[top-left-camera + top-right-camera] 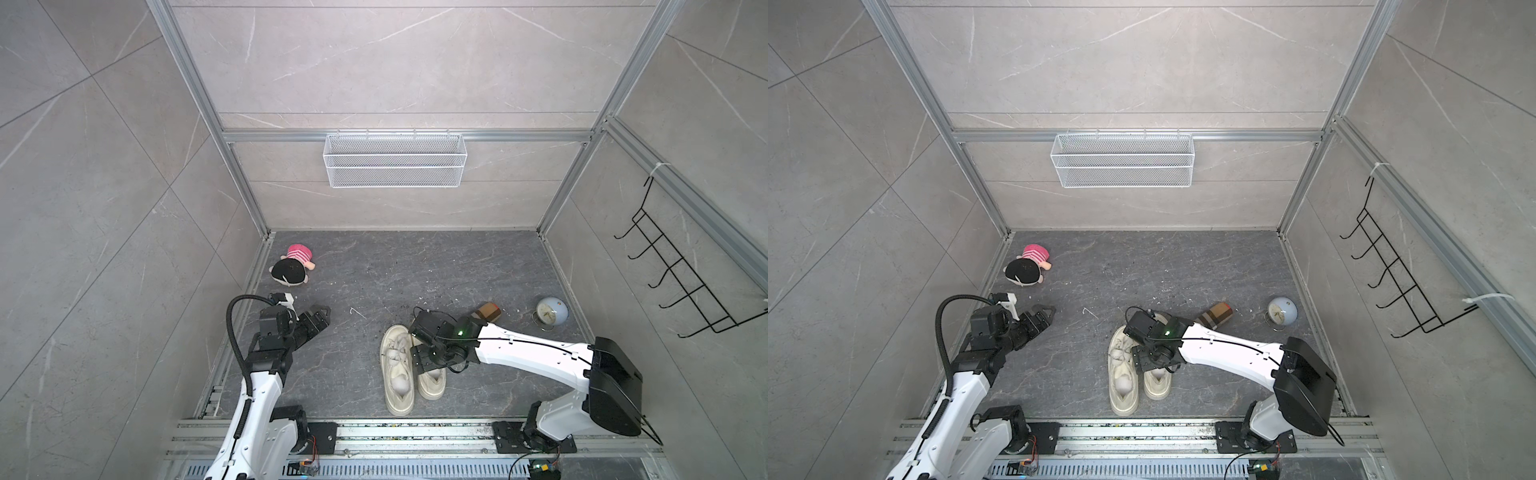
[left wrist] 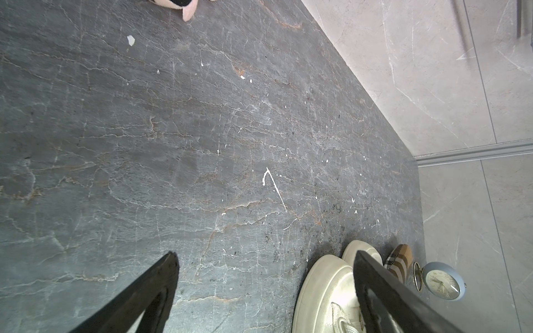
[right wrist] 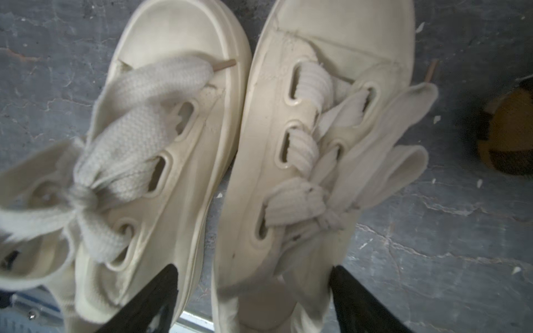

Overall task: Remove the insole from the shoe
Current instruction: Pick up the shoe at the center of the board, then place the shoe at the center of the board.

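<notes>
Two cream lace-up shoes lie side by side near the floor's front edge in both top views. My right gripper [image 1: 424, 358] [image 1: 1144, 358] hangs over the right shoe [image 1: 433, 388] [image 1: 1158, 386], beside the left shoe [image 1: 398, 401]. In the right wrist view the right gripper [image 3: 254, 268] is open. One finger [image 3: 155, 291] is over the left shoe's inner side, the other finger [image 3: 354, 294] at the right shoe's [image 3: 271, 178] outer side. The pale insole [image 1: 433, 375] shows inside its heel. My left gripper [image 1: 323, 313] [image 2: 265, 255] is open over bare floor, well to the left.
A plush doll [image 1: 293, 266] lies at the back left. A checked brown roll [image 1: 489, 311] and a blue alarm clock [image 1: 550, 314] sit behind the right arm. A white wire basket [image 1: 395, 160] hangs on the back wall, and a black hook rack [image 1: 685, 282] on the right wall.
</notes>
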`<action>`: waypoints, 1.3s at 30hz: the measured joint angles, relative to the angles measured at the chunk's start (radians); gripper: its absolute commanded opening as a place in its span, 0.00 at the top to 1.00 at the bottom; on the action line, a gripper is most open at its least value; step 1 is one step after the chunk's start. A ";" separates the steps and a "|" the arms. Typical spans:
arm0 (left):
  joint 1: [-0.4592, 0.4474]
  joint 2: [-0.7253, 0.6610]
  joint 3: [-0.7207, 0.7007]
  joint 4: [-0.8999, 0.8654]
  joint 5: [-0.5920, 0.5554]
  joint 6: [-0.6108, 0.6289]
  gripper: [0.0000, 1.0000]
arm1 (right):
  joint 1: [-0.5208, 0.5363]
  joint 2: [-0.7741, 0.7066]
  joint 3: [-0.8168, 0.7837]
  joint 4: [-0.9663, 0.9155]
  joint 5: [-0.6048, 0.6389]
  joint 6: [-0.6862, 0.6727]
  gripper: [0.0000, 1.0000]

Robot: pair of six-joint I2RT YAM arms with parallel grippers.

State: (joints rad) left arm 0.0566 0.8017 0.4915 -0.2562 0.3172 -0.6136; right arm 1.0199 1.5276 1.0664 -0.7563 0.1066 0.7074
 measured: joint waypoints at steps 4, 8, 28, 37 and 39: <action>0.000 -0.004 0.000 -0.005 -0.001 0.000 0.04 | 0.000 0.032 0.006 0.005 0.043 0.008 0.38; 0.000 -0.004 0.000 -0.006 -0.001 0.000 0.04 | 0.000 0.056 0.009 0.019 0.084 0.013 0.52; 0.000 0.025 0.055 -0.011 -0.010 0.031 0.04 | -0.088 0.063 0.176 0.018 0.212 -0.100 1.00; 0.000 0.095 0.090 -0.011 -0.002 0.038 0.04 | -0.227 0.190 0.312 0.063 0.219 -0.148 1.00; 0.000 0.104 0.096 -0.011 -0.001 0.039 0.04 | -0.246 0.225 0.329 0.080 0.216 -0.151 1.00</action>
State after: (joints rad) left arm 0.0566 0.9058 0.5873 -0.2668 0.3161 -0.5751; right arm 0.7742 1.7523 1.3956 -0.6765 0.3225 0.5564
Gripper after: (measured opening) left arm 0.962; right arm 0.066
